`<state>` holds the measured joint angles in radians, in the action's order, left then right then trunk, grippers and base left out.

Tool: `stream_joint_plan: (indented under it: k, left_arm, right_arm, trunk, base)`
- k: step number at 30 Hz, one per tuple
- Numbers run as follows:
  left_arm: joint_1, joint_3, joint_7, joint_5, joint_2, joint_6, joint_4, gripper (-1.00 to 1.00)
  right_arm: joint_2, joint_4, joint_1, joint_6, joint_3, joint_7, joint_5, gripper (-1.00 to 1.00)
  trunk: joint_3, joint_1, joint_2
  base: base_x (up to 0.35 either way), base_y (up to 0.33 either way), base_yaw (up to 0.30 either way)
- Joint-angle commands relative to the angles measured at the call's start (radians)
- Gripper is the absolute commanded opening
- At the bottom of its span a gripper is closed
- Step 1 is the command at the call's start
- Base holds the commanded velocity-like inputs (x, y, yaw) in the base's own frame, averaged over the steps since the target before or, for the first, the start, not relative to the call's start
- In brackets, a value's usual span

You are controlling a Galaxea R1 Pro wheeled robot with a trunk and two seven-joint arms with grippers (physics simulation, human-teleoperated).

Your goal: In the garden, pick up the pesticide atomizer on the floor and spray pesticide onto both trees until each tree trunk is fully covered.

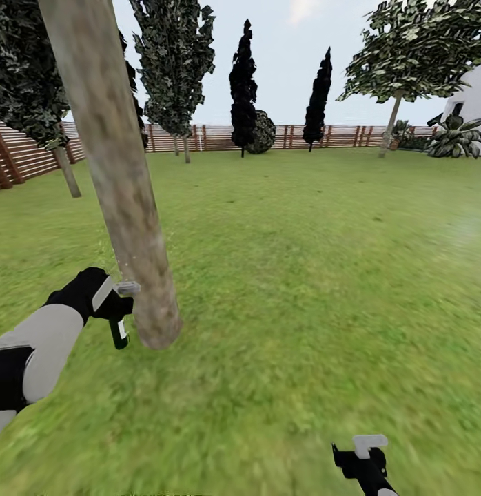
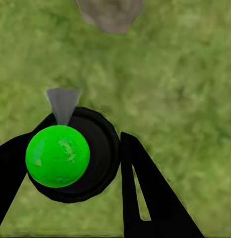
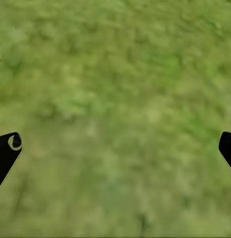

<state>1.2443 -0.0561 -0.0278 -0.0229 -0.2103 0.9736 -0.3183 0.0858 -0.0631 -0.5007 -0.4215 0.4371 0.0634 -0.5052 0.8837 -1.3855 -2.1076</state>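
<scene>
At left of frame, the left gripper [image 1: 111,303] pinches the dark green-black spray bottle [image 1: 119,329] just beside the pale mottled trunk [image 1: 123,200]; the nozzle risks bumping the bark. The right gripper's [image 1: 364,460] fingers are spread.

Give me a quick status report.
Left gripper shut on pesticide atomizer, nozzle at near tree trunk. Right gripper open over grass. Nothing in the way.
</scene>
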Motion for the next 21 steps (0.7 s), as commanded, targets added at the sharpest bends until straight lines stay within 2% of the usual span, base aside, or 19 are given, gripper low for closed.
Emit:
stream_joint_plan:
  k: [1,4,14,18,21]
  left_arm:
    - [-0.015,-0.006,-0.003,-0.003,0.001,0.004,-0.006,-1.00]
    - [-0.031,-0.008,-0.004,-0.003,0.001,0.004,-0.012,-1.00]
    - [-0.033,-0.007,-0.004,-0.003,0.003,0.004,-0.013,-1.00]
    - [-0.033,-0.009,-0.003,-0.003,0.002,0.006,-0.014,-1.00]
    - [-0.033,-0.011,-0.003,-0.003,0.002,0.007,-0.014,-1.00]
  right_arm:
    - [0.000,0.002,-0.001,-0.003,0.005,0.006,-0.011,1.00]
    - [0.000,0.002,-0.001,-0.003,0.005,0.006,-0.010,1.00]
    - [0.000,0.002,-0.001,-0.003,0.005,0.006,-0.011,1.00]
    - [0.000,0.002,-0.001,-0.003,0.005,0.006,-0.011,1.00]
    - [0.000,0.002,-0.001,-0.003,0.005,0.006,-0.012,1.00]
  trunk:
    - [0.001,0.000,0.000]
    - [0.001,0.000,0.000]
    - [0.001,0.000,0.000]
    - [0.001,0.000,0.000]
    - [0.001,0.000,0.000]
  base:
    - [0.001,0.000,0.230]
    - [0.086,-0.061,0.071]
    - [0.205,-0.194,0.003]
    - [0.051,-0.259,0.007]
    - [0.002,-0.273,0.222]
